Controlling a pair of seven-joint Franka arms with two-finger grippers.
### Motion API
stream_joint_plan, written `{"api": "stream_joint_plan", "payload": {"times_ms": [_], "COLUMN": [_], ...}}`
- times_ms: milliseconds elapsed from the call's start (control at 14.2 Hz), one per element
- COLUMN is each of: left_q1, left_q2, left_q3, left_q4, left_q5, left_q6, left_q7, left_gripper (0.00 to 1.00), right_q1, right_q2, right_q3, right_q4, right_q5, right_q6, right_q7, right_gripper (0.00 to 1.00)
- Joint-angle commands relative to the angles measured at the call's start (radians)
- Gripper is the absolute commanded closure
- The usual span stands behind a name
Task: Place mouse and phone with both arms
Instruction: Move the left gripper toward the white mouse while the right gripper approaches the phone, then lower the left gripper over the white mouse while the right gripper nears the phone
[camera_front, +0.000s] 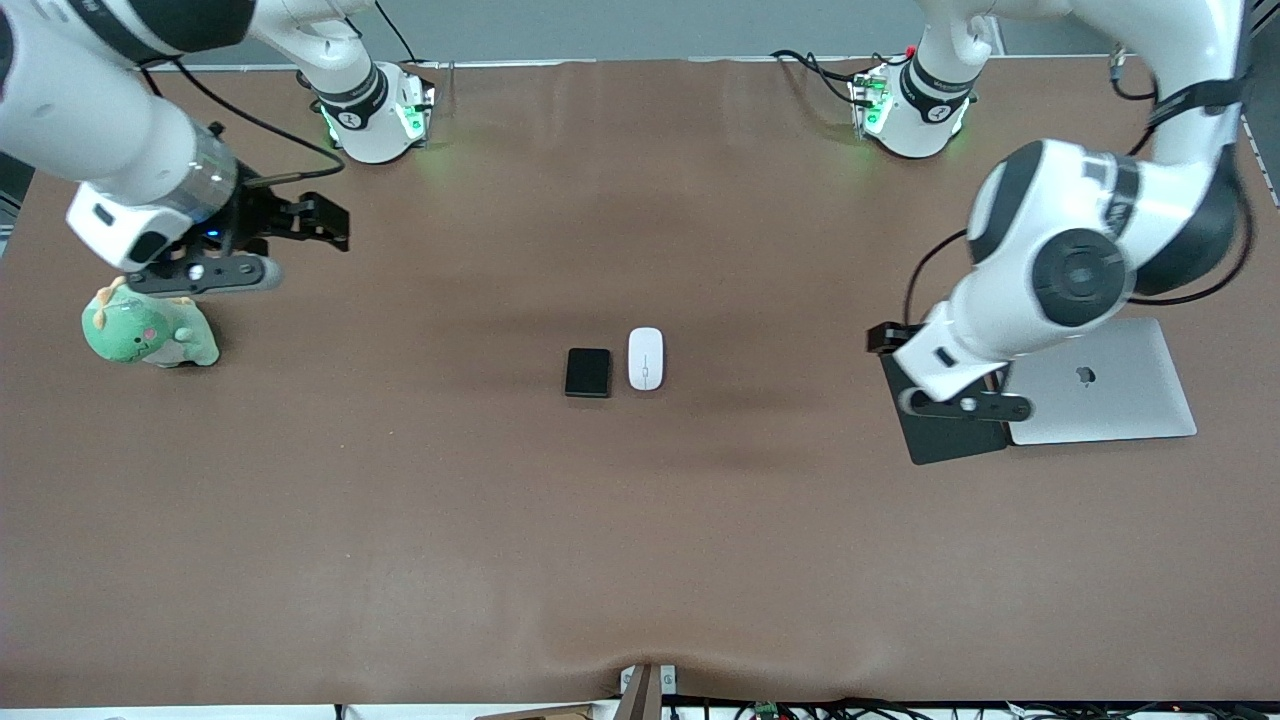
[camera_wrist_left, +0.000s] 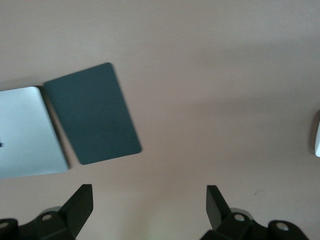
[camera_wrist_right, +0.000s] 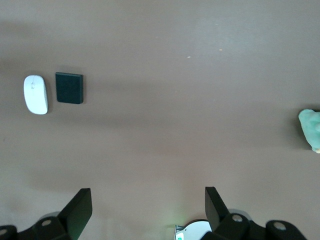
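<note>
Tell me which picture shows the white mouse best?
The right wrist view: the mouse shows whole, beside the phone, with nothing covering it. The front view also shows it whole but smaller. The left wrist view catches only a white sliver at the picture's edge.

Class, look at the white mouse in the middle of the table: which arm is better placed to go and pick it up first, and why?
Probably the left. The mouse lies beside the phone, on the side toward the left arm's end. The left gripper is open over the mouse pad. The right gripper, also open, would cross the phone.
</note>
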Motion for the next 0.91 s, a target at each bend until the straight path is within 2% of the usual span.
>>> {"api": "stream_joint_plan", "payload": {"times_ms": [0,140,421,843], "left_q1": [-0.037,-0.070,-0.129,-0.286], "left_q2": [0.049,0.089,0.172,0.271], "left_q3": [0.005,0.003,0.001,0.001], "left_q4": [0.011,0.009,0.006,0.005], "left_q5": [0.000,-0.009,-0.012,-0.004], "left_q6": [0.060,0.150,0.304,0.451], "left_q7": [-0.046,-0.088,-0.106,-0.333], "left_gripper": [0.00,0.00,0.00,0.00], "right_q1": [0.062,0.080,0.124,0.119], "right_q2": [0.014,0.021,0.052,0.104], "right_q3": [-0.012,-0.012,-0.012,-0.012], "right_q4": [-0.006,-0.035,-0.067,-0.073], "right_q5": [0.051,0.086,0.089,0.091], "right_q6": [0.022,0.079,0.122,0.188], "right_q7": [0.012,0.012,0.013,0.072], "right_gripper": [0.00,0.00,0.00,0.00]}}
